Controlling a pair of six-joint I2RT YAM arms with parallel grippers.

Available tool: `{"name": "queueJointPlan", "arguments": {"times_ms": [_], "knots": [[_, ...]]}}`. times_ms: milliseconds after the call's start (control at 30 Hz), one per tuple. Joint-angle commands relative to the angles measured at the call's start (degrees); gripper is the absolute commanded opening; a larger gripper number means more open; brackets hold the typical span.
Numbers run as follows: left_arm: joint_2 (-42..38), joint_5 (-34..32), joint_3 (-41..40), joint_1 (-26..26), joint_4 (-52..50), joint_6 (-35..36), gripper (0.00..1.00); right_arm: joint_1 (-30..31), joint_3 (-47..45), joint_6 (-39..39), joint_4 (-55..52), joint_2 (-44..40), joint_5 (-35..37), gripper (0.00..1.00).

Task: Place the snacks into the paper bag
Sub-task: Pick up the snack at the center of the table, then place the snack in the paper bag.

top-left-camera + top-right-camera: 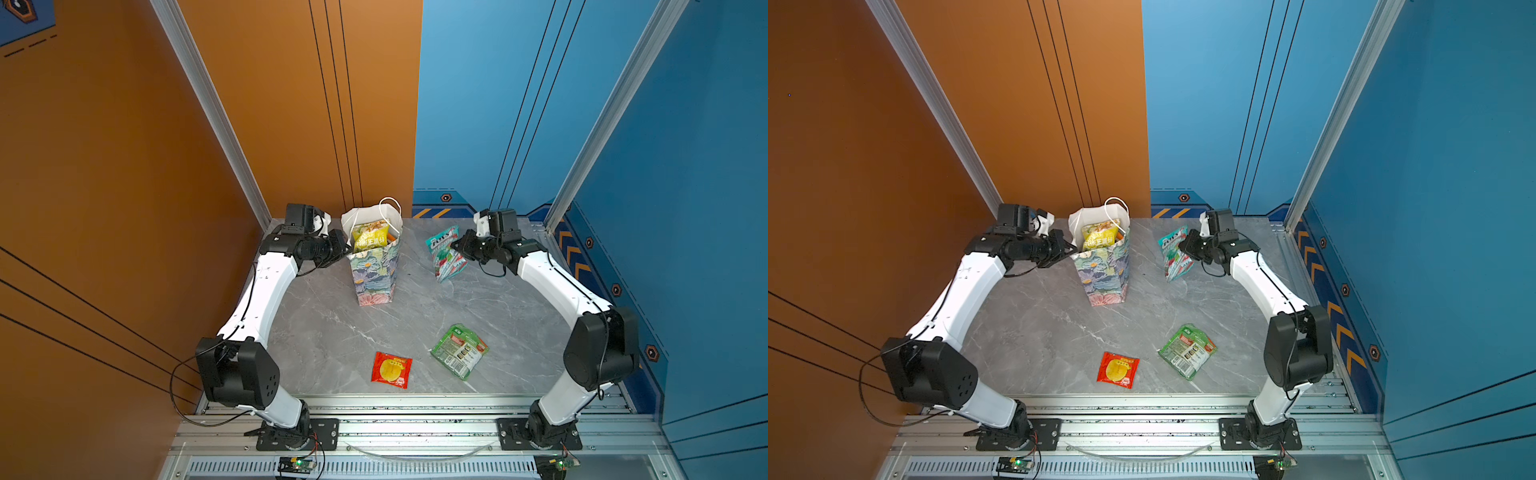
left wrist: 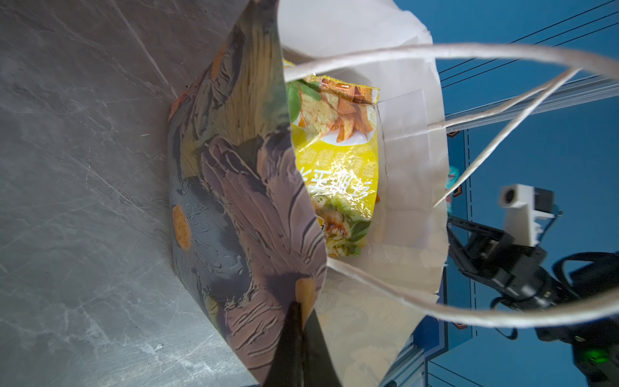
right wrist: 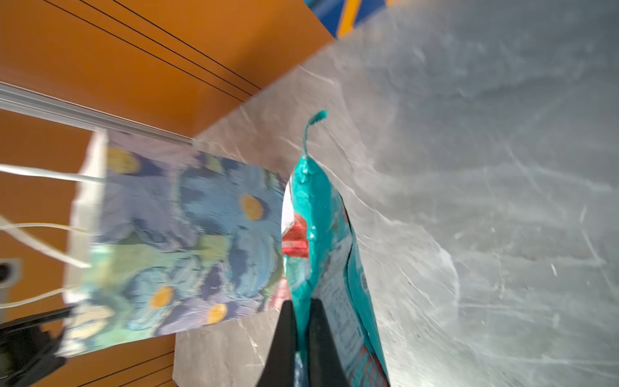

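Right, from where I sit the paper bag [image 1: 374, 270] [image 1: 1104, 270] stands upright toward the back of the bench [image 1: 324, 332], mouth open and cord handles up; the left jaws are pinching the rim of its side wall, and the left wrist view shows that floral wall [image 2: 234, 201] clamped between two black fingers [image 2: 289, 341]; a yellow packet [image 1: 370, 237] [image 2: 338, 160] sits inside the bag, its top showing at the mouth.

The right jaws are pressed together on the edge of a teal packet [image 1: 442, 253] [image 3: 318, 214], which hangs from them to the right of the bag and apart from it; whether its lower end touches the bench I cannot tell.

Nearer my side, a green packet [image 1: 459, 351] [image 1: 1187, 351] and a small red sachet [image 1: 391, 370] [image 1: 1118, 370] lie flat on the bench, near each other but not touching, well clear of both arms.
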Motion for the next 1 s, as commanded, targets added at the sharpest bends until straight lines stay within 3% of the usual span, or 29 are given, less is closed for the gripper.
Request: {"name": "queueJointPlan", "arguments": {"times_ms": [0,333,733,967], "knots": [[-2.1,2.5,0.1,0.5,0.2,0.0,0.00,1.4,5.7,0.1,-2.8,-2.1,1.8,0.00],[-2.3,2.4,-0.4,0.5,0.2,0.0,0.00,6.3,24.4,1.6,-3.5,1.2,3.6,0.00],[-2.4,2.4,-0.1,0.5,0.3,0.0,0.00,14.5,48.8,3.2,-6.0,15.4,5.1,0.00],[-2.4,2.3,0.0,0.6,0.2,-0.1,0.00,17.3,53.3,3.6,-7.1,20.9,6.6,0.00]]}}
